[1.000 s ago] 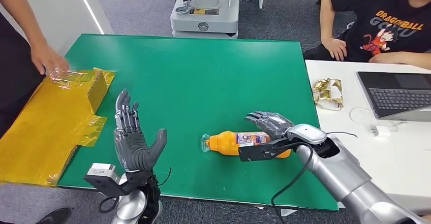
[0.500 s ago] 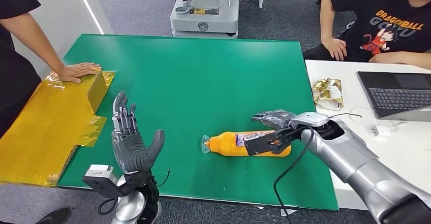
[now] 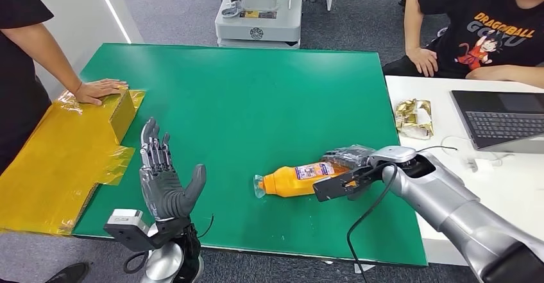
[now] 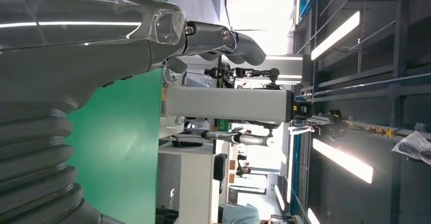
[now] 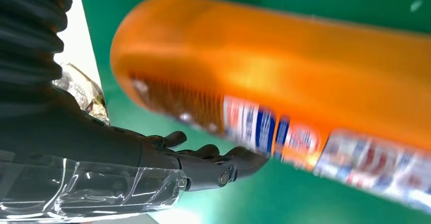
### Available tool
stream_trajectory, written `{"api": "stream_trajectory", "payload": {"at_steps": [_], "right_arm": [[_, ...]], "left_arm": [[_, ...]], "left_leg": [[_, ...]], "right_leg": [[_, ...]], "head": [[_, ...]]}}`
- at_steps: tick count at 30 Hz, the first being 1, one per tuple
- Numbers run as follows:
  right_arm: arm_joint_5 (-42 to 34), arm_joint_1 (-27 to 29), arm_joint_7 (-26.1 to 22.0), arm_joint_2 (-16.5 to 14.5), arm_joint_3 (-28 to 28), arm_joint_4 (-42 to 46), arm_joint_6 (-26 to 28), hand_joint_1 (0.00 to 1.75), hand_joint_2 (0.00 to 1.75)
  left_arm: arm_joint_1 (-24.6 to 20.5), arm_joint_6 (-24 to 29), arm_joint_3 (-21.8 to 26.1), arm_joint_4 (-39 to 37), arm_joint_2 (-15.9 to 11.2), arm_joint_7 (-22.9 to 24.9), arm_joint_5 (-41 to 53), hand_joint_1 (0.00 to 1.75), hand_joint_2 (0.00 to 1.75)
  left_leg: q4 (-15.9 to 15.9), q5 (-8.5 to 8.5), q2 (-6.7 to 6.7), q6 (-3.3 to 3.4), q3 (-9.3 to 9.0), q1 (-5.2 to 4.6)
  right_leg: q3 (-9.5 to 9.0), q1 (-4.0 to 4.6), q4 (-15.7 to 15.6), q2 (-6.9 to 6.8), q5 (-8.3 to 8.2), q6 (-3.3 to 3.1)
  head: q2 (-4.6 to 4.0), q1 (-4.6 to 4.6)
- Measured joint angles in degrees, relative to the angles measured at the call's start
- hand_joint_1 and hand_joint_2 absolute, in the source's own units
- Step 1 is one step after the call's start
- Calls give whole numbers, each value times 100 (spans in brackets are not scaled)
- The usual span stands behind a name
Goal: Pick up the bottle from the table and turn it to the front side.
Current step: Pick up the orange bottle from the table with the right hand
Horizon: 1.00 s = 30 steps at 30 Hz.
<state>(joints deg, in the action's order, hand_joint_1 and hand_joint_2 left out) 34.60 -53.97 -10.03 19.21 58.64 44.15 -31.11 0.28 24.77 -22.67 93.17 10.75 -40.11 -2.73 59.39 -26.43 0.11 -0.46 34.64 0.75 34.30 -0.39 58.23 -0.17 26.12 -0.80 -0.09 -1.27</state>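
On the green table (image 3: 256, 97), the orange plastic bottle with a printed label (image 3: 301, 179) lies on its side toward five o'clock, cap pointing to nine, its base end by the open right hand (image 3: 351, 164), whose fingers are at the far side and are mostly hidden. The left hand (image 3: 163, 177) stands upright at seven o'clock, fingers spread, holding nothing. A person's hand (image 3: 99, 90) rests on the yellow film-wrapped cardboard (image 3: 64, 154) at nine. Crumpled gold foil (image 3: 414, 116) and a grey laptop (image 3: 503, 119) sit on the white desk (image 3: 442, 167) at three. The bottle's label is blurred in the right wrist view.
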Motion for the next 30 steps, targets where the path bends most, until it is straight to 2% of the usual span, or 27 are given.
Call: {"api": "stream_trajectory", "payload": {"at_steps": [16, 17, 20, 21, 30], "right_arm": [[-73, 222, 68, 0, 303, -63, 565, 0, 175], [-74, 238, 68, 0, 315, -68, 572, 13, 175], [-92, 311, 68, 11, 341, -73, 612, 141, 175], [-99, 351, 68, 27, 336, -56, 664, 172, 175], [179, 815, 137, 76, 38, 238, 1483, 175, 175]], "left_arm": [[59, -115, 0, 1, 7, 0, 16, 0, 175], [59, -118, 0, 1, 7, 0, 17, 0, 175], [59, -180, 0, 1, 8, 16, 31, 0, 175], [59, -227, 0, 1, 12, 29, 45, 0, 175], [49, -359, 38, 1, 66, 51, 127, 0, 175]], "left_leg": [[0, -1, 1, 1, -2, 0], [1, -1, 1, 1, -2, 0], [1, -1, 1, 1, -3, 0], [1, -1, 1, 1, -4, 0], [0, -2, 6, 3, -6, 1]], "right_leg": [[0, 0, -1, 1, 1, 0], [0, 0, -1, 1, 0, 0], [0, 0, -2, 1, 1, 0], [0, 0, -2, 1, 1, 0], [-3, 0, -3, 5, 0, 1]], "head": [[0, 0], [0, 1], [0, 0], [0, -1], [0, 0]]}}
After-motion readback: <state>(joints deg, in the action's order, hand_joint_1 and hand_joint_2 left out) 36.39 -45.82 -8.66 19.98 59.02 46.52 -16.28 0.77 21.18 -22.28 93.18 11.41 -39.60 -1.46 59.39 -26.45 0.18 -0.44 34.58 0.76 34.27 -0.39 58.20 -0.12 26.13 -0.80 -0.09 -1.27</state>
